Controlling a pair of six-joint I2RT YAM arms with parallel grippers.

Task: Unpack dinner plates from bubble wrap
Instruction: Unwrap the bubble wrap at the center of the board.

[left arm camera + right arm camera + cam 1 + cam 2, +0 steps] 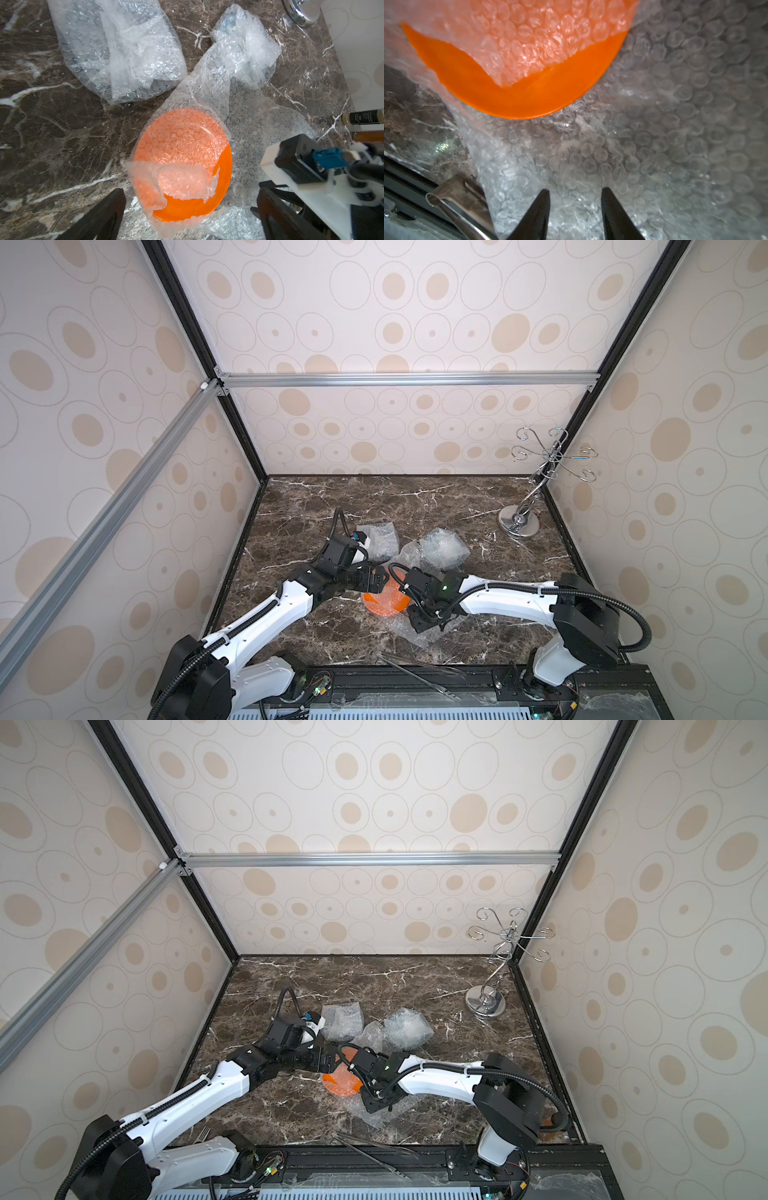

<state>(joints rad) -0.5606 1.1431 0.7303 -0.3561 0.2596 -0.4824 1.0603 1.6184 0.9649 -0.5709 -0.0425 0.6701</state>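
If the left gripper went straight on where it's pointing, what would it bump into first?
Most likely the bubble wrap draped over the orange plate, with the plate right beneath. The left gripper points down at them, jaws wide open. How far away is unclear.

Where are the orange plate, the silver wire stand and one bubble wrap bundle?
orange plate (187, 209): left wrist view, on its uncovered part.
wire stand (528, 529): in a top view, on its round base.
bubble wrap bundle (116, 52): left wrist view, on its middle.
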